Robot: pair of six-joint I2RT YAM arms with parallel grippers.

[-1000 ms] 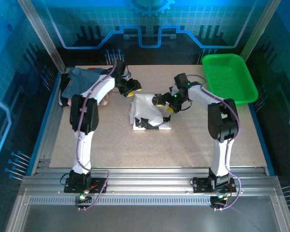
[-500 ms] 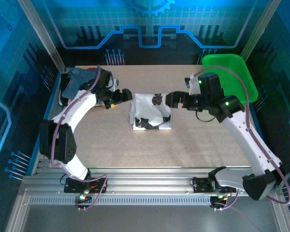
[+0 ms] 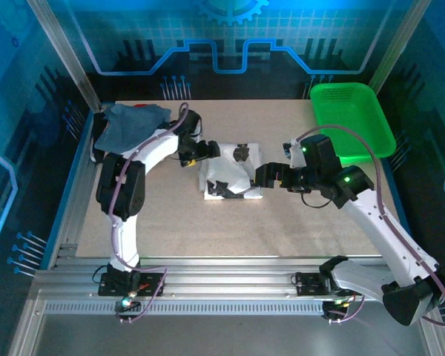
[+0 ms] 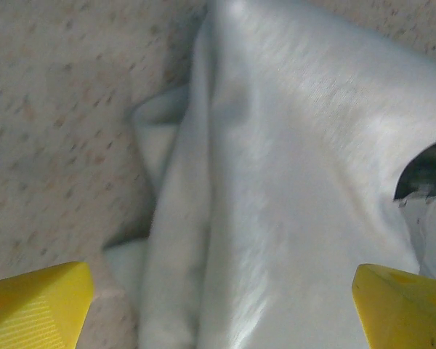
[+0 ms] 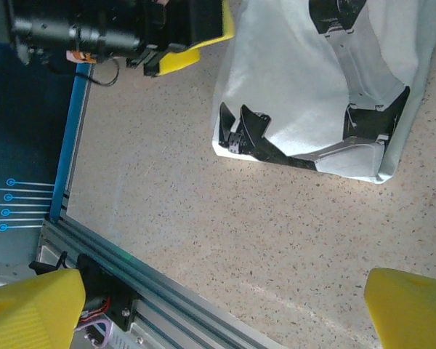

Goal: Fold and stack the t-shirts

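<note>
two grippers flank the white t-shirt, which lies folded into a small rectangle mid-table. the left gripper hovers at its far left edge and the right gripper sits just beside its right edge. both sets of jaws gape wide, holding nothing. the folding looks done to me. next comes gripping the bundle and carrying it to the pile of folded shirts in the far left corner, without it springing open.
</note>
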